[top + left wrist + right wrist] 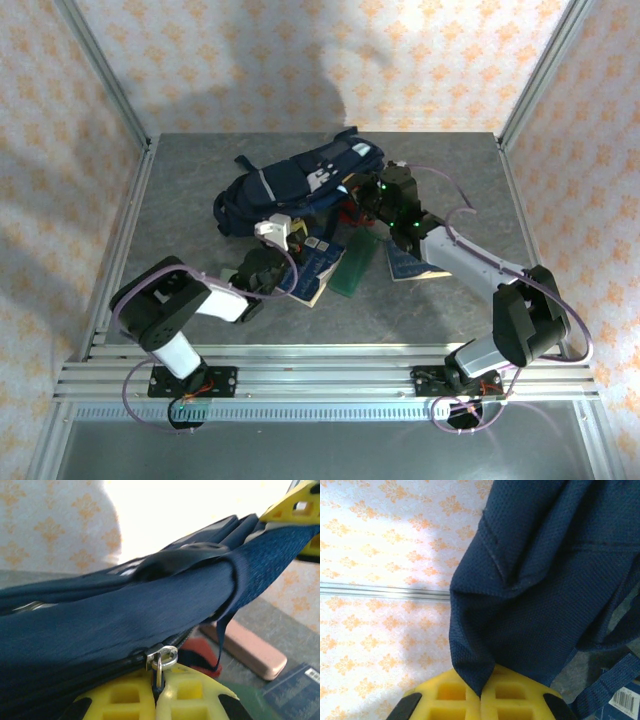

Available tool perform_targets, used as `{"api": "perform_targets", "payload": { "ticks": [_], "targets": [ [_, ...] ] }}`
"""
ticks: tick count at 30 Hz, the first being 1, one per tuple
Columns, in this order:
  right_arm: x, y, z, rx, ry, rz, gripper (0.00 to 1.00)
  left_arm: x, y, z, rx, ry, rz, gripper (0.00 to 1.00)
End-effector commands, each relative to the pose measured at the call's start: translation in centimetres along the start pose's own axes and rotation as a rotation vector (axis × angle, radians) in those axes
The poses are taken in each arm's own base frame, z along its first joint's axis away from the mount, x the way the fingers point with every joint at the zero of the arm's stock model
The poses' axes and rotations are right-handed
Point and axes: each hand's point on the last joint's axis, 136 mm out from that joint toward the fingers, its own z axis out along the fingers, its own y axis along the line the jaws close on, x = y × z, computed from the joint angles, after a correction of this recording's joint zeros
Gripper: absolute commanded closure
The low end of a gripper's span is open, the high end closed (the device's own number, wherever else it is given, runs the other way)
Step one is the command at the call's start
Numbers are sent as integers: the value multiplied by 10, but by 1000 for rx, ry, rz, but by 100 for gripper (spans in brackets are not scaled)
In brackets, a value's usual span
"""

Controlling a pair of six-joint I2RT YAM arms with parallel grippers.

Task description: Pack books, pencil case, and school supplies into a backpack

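Two pinches on backpack: L fingers clamp zip pull, R fingers nip fabric edge.

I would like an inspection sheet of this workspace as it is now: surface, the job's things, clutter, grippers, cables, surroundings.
Surface: grey table, no spill seen.
Job's things: navy backpack lies in the middle; a dark blue book, a second book and a slim green rectangle lie on the table in front of it; the pink pencil case and a red item lie beside it, outside.
Clutter: nothing seen.
Grippers: left gripper shut on the zip pull; right gripper shut on backpack fabric.
Cables: lilac cables run along both arms.
Surroundings: patterned walls, metal frame posts.
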Motion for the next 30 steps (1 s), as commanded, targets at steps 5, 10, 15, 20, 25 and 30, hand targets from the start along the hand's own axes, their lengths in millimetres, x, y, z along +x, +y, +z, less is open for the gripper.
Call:
{"api": "perform_targets", "payload": {
  "ticks": [5, 10, 15, 20, 25, 30],
  "targets": [
    [-55, -30, 11, 37, -116, -7, 100, 22, 43, -31, -144, 123, -19, 100],
    [-77, -47, 20, 81, -137, -15, 100, 30, 61, -45, -211, 196, 1, 100],
    [-100, -62, 39, 147, -139, -36, 100, 40, 59, -49, -202, 279, 34, 100],
    [-103, -72, 73, 261, -43, -98, 85, 38, 34, -34, -116, 319, 31, 100],
    [-76, -83, 68, 327, 79, -113, 49, 34, 4, -14, -52, 341, 44, 100],
    [-50, -85, 21, 340, 93, -120, 39, 41, -15, -4, 2, 368, 43, 100]
  ]
}}
